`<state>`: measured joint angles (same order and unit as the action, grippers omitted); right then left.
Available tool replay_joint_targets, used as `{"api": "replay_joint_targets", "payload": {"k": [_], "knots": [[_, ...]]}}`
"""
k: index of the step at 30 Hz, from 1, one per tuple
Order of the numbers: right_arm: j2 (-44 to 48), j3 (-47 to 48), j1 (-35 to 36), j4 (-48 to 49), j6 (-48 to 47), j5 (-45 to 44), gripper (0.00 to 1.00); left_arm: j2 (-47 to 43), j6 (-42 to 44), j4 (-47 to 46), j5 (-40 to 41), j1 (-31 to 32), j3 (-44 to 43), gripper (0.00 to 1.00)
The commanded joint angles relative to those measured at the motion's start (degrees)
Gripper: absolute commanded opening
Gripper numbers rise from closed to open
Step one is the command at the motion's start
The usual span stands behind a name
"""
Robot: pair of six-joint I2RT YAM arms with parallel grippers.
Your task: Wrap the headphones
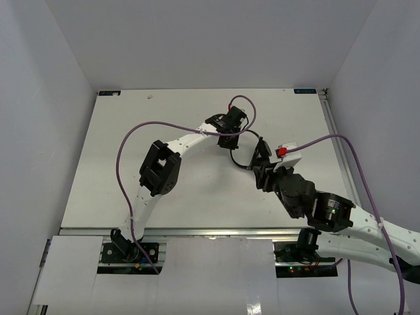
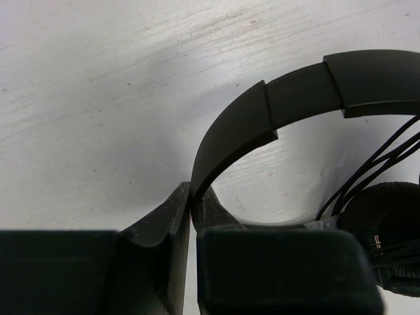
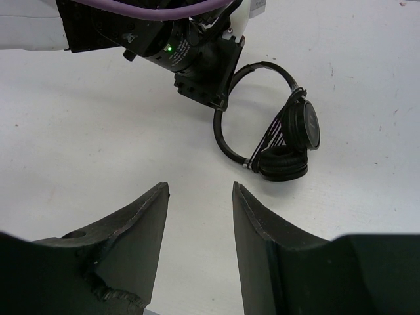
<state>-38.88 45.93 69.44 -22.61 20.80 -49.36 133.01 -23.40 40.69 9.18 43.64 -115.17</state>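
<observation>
The black headphones [image 3: 283,141] lie on the white table, their two earcups [image 3: 283,163] stacked together with the thin dark cord [image 3: 272,134] wound across them. My left gripper [image 2: 191,197] is shut on the thin headband [image 2: 295,92] at the end away from the earcups; one earcup [image 2: 387,230] and cord strands [image 2: 377,164] show at the right. In the top view the left gripper [image 1: 231,130] sits over the headband [image 1: 237,159]. My right gripper [image 3: 200,190] is open and empty, short of the headphones and well above the table; in the top view the right gripper [image 1: 260,172] is just beside them.
Purple robot cables [image 1: 125,157] loop over the table from both arms. The left arm's wrist housing [image 3: 197,59] stands just behind the headphones. White walls enclose the table [image 1: 118,197] on three sides, with a metal rail along the near edge.
</observation>
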Motion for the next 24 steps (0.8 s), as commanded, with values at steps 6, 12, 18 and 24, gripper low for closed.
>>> {"api": "replay_joint_targets", "payload": {"k": [6,12,18,24], "knots": [[1.94,-0.75,-0.17,1.34,0.21,-2.06,0.5,0.83,-0.32,-1.14,-1.43,-0.5,-3.2,0.25],[2.39,-0.84,-0.18,1.34,-0.05,-2.14,0.5,1.46,-0.34,-1.3,-1.78,-0.67,-3.99,0.29],[2.67,-0.79,-0.18,1.31,-0.05,-2.26,0.5,1.52,-0.54,-1.52,-1.53,-0.81,-3.97,0.3],[2.4,-0.74,-0.17,1.17,-0.05,-2.23,0.5,-0.33,-0.58,-1.56,-0.7,-0.92,-2.53,0.54]]}}
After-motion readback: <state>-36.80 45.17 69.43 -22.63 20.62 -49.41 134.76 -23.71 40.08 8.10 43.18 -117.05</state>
